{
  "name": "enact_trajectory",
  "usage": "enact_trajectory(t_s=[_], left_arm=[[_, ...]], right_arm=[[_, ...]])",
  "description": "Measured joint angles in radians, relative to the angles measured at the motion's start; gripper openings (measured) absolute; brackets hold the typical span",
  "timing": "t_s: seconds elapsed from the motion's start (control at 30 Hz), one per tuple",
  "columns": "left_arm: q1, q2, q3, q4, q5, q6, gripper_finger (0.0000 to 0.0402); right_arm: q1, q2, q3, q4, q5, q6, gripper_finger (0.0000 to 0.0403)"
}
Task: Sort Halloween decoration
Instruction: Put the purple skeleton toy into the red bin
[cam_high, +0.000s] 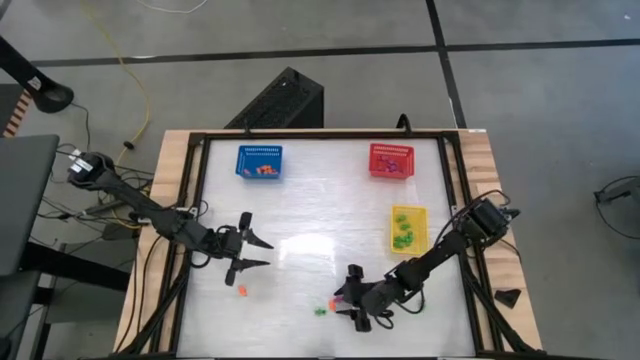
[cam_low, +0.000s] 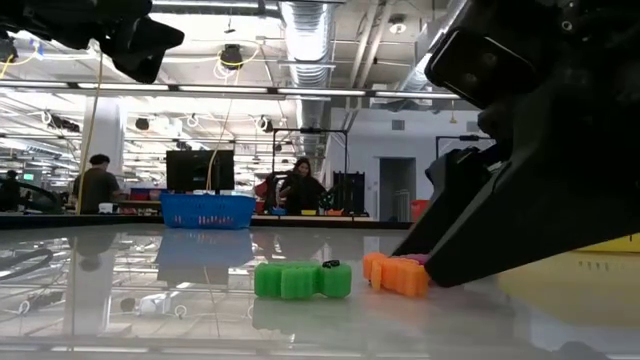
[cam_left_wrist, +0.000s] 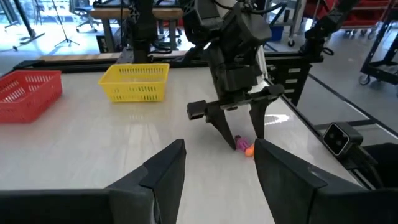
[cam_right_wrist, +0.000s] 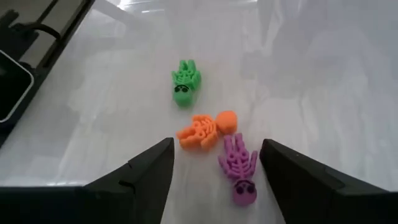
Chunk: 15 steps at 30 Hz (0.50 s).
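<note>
Near the right gripper: three skeleton trinkets, one green (cam_right_wrist: 185, 83), orange (cam_right_wrist: 207, 130), purple (cam_right_wrist: 239, 167).

A blue basket (cam_high: 260, 161) and red basket (cam_high: 391, 160) are set along the desk's (cam_high: 310, 215) far edge. A yellow basket (cam_high: 409, 228) is placed nearer the right side.

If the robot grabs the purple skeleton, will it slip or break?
The purple skeleton lies flat on the glossy table, so it may slide if nudged. It probably won't roll. Its thin ribs and arms look bendable or snappable. The right gripper, fingers open, hangs over it.
</note>
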Motion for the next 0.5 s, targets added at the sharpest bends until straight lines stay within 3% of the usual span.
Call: enact_trajectory(t_s=[0.17,0.43,0.5], left_arm=[[0.000,0.000,0.000,0.000,0.000,0.002,0.0180],[0.000,0.001,0.001,-0.001,-0.001,0.030,0.0180],[0.001,0.001,0.001,-0.001,-0.001,0.037,0.0180]], right_arm=[[-0.001,0.042,0.001,-0.025,0.003,0.000,0.0233],[-0.004,0.017,-0.001,-0.092,-0.029,-0.040,0.0073],[-0.011,-0.008,-0.002,-0.102,-0.037,-0.061,0.0062]])
